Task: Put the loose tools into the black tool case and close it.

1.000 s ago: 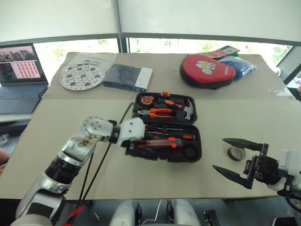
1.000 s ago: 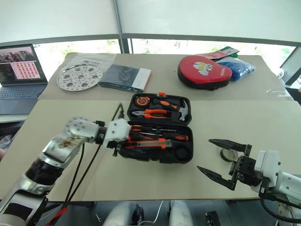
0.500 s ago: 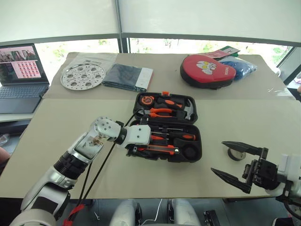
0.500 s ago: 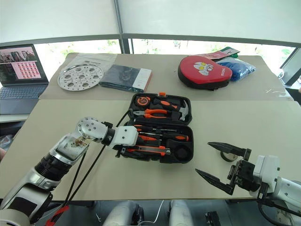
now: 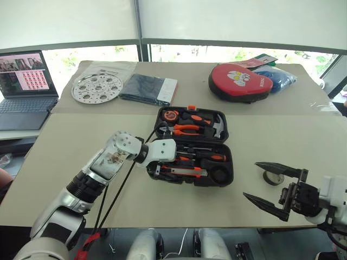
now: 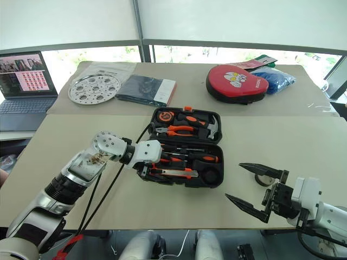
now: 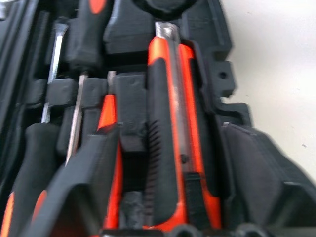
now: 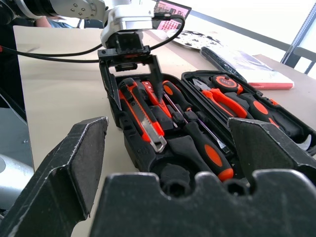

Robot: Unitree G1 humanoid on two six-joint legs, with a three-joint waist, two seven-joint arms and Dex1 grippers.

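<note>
The black tool case (image 5: 227,172) lies open in the middle of the table. The utility knife (image 7: 170,148) rests in the front slot. My left gripper (image 8: 131,81) is open at the case's left end, one finger on each side of the knife's handle and not closed on it. Two long screwdrivers (image 5: 205,157) and the slim orange tester screwdriver (image 7: 109,108) lie in the slots behind the knife. The small dark tape ring (image 5: 272,177) sits on the table right of the case. My right gripper (image 5: 252,179) hangs open and empty beside the ring.
Pliers, hammer and tape measure (image 5: 187,128) fill the lid half. At the back stand a red oval pouch (image 5: 238,81), a blue bag (image 5: 277,76), a dark flat packet (image 5: 147,88) and a round metal plate (image 5: 96,88). A laptop (image 5: 24,86) is far left.
My left gripper carried the utility knife down into the front slot, then opened and let it go. The right gripper has stayed where it was.
</note>
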